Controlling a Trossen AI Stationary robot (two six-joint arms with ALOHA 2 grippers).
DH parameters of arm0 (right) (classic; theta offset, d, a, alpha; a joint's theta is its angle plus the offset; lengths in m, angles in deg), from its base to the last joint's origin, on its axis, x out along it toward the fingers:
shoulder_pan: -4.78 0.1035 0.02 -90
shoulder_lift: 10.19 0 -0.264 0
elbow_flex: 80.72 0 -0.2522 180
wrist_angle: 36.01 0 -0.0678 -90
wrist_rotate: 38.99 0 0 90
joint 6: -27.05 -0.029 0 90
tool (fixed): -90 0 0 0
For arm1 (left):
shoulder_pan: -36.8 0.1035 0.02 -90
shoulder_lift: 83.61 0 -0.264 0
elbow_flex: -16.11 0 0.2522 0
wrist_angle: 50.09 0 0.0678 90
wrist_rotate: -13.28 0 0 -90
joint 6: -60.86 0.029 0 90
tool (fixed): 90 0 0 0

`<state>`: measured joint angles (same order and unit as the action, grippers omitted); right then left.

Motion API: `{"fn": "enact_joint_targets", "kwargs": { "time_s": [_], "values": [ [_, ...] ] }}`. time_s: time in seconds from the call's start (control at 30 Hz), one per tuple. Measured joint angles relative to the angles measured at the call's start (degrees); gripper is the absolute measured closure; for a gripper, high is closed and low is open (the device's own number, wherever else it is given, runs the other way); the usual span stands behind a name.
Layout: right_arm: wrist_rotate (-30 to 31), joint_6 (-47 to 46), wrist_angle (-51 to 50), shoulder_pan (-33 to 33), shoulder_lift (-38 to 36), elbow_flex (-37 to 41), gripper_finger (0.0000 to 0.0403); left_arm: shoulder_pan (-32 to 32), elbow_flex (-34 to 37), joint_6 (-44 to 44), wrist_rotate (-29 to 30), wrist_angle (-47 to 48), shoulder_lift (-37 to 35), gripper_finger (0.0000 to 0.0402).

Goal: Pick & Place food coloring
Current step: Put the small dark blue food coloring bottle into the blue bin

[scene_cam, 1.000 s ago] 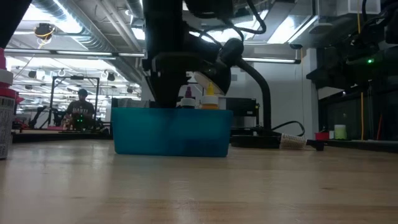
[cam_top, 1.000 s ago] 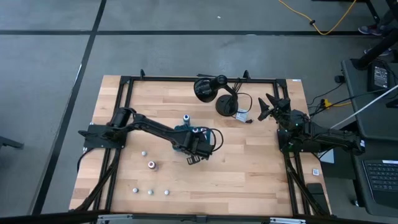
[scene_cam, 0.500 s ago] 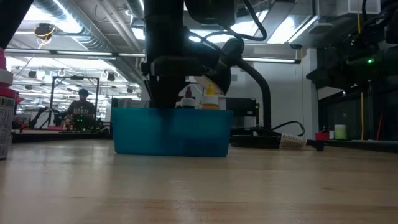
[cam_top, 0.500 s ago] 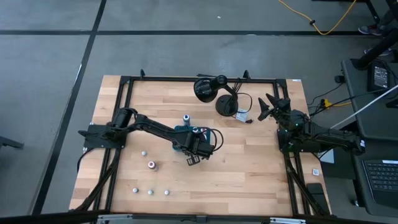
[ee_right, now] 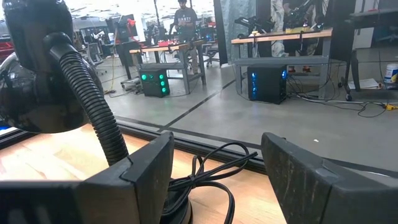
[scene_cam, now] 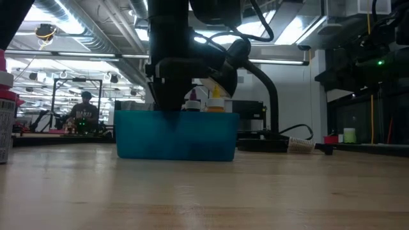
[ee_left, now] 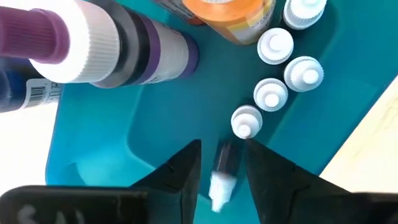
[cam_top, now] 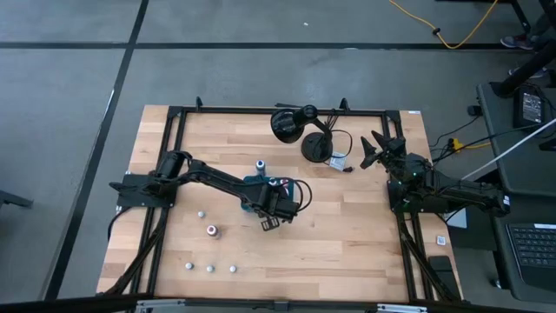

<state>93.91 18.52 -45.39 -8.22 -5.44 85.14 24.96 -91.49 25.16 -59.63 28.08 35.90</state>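
Food coloring bottles [cam_top: 210, 230] lay scattered on the wooden table [cam_top: 347, 235] in the high view: one with a red top at lower left of centre, three pale ones in a row near the bottom edge, one just above the red one, one blue-topped [cam_top: 260, 164] above the teal tray [cam_top: 253, 184]. Left gripper [cam_top: 270, 223] sat at the tray, mid-frame, arm reaching in from the left. Right gripper [cam_top: 372, 149] waited at the right edge, beside a black desk lamp at top centre.

Low view: teal tray [scene_cam: 176, 135] stood centre-left, the dark left arm [scene_cam: 171, 57] coming down into it; bottle tops showed above its rim; a person [scene_cam: 83, 112] sat far back at left.

Left wrist view: left gripper [ee_left: 221, 177], fingers slightly parted, a small dark bottle with white cap [ee_left: 223, 174] between them; whether gripped or just let go, I could not tell. Five white-capped bottles [ee_left: 271, 96] stood close by in the tray [ee_left: 93, 137], near a large purple-capped bottle [ee_left: 93, 43] and an orange one [ee_left: 227, 15].

Right wrist view: right gripper [ee_right: 217, 168] open, holding nothing, desk lamp [ee_right: 56, 74] ahead at left.
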Motion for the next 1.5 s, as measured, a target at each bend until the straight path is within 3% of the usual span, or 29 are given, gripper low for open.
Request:
{"fn": "enact_joint_targets", "kwargs": {
  "time_s": [0.67,0.93,1.13,1.3,1.5],
  "values": [
    [0.0,0.0,0.0,0.0,0.0,0.0,0.0159,0.4,0.0,0.5,0.8,1.0,-0.8,0.0260],
    [0.0,0.0,0.0,0.0,0.0,0.0,0.0159,-1.7,-0.1,-4.5,8.2,7.5,-8.5,0.0242],
    [0.0,0.0,0.0,0.0,0.0,0.0,0.0159,-4.9,-0.1,-7.7,8.8,11.9,-13.7,0.0212],
    [0.0,0.0,0.0,0.0,0.0,0.0,0.0159,-6.8,0.0,-11.0,4.3,19.7,-18.8,0.0196],
    [0.0,0.0,0.0,0.0,0.0,0.0,0.0159,-8.5,0.0,-7.1,0.3,25.6,-26.8,0.0195]
  ]
}}
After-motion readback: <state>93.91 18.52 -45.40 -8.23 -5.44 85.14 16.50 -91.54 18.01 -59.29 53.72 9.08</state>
